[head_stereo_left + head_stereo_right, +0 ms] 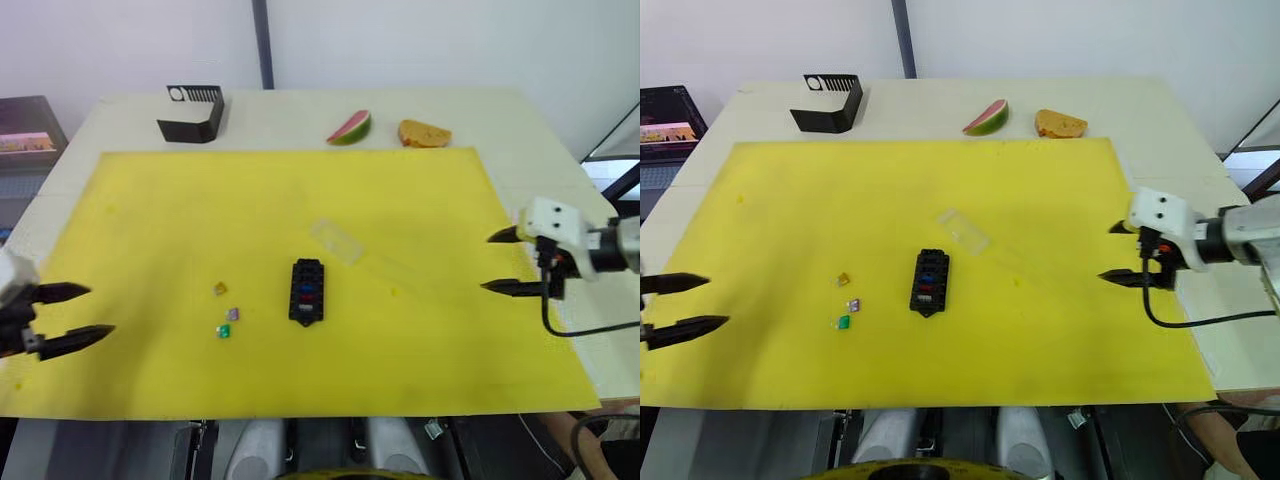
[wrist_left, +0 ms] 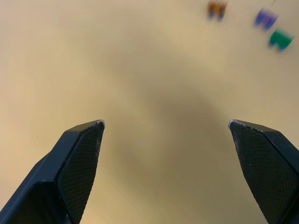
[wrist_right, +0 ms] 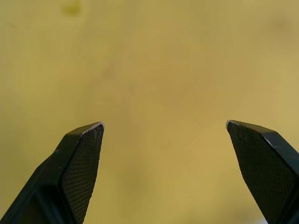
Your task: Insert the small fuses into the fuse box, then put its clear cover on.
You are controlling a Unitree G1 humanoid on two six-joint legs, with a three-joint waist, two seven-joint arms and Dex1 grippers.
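Observation:
The black fuse box (image 1: pixel 307 292) lies in the middle of the yellow mat (image 1: pixel 150 220), with a blue and a red fuse in its slots. Three loose small fuses lie to its left: an orange one (image 1: pixel 220 289), a purple one (image 1: pixel 233 314) and a green one (image 1: pixel 224 331). The clear cover (image 1: pixel 336 240) rests flat on the mat just beyond the box. My left gripper (image 1: pixel 88 311) hovers open at the mat's left edge. My right gripper (image 1: pixel 493 262) stands open at the mat's right edge. Both hold nothing.
A larger black slotted stand (image 1: pixel 192 113) sits at the table's far left. A watermelon slice (image 1: pixel 349 128) and a piece of bread (image 1: pixel 424 133) lie at the far edge, beyond the mat. A black cable (image 1: pixel 575 328) hangs from my right wrist.

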